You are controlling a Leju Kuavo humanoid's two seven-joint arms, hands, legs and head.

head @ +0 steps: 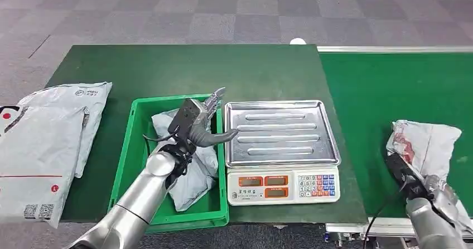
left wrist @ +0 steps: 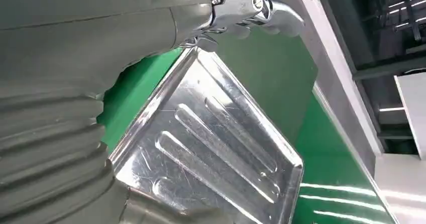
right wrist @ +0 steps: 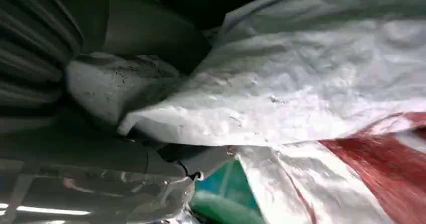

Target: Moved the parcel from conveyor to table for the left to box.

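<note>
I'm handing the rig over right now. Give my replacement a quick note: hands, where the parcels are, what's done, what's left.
Left hand: holds nothing, fingers spread, above the green bin beside the scale.
Right hand: gripping the white and red parcel, which lies on the conveyor.
Done: one grey parcel sits in the bin; the scale tray is bare.
Left: carry the gripped parcel over to the table for the left hand to box.
Grey bags lie stacked at the table's left end.
</note>
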